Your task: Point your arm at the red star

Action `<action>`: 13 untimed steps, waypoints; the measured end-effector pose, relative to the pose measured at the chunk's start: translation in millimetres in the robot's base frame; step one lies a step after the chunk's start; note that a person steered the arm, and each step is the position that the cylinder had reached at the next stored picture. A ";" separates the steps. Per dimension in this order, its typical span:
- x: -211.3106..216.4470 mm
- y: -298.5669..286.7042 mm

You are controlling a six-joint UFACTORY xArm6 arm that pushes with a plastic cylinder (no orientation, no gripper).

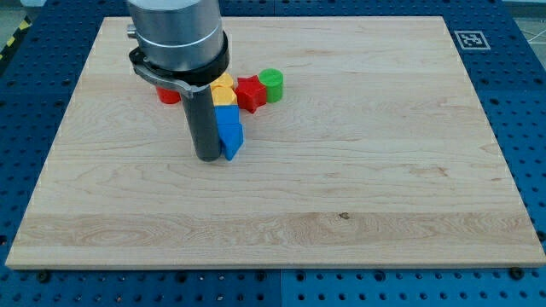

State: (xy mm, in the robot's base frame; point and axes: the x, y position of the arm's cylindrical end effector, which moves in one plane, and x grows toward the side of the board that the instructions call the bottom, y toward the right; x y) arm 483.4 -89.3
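Resting my tip [207, 158] against one blue block [229, 130], I count one red star [250, 92] beyond, clawless.

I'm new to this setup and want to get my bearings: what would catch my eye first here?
The big grey arm housing at the view's top left, its dark rod ending in my tip right beside the blue block. Behind it huddle a yellow block, the red star, a green cylinder and a half-hidden red cylinder, on a pale wooden board.
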 end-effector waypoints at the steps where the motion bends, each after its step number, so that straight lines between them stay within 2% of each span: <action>1: 1.6 -5.9; 3: 19.8 -54.6; 5: 16.7 -93.4; 6: 16.7 -95.1; 7: 17.7 -83.8; 9: 24.4 18.5; 10: 59.7 28.3; 11: 70.6 45.2; 13: 53.0 107.4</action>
State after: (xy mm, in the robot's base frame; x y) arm 536.5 18.1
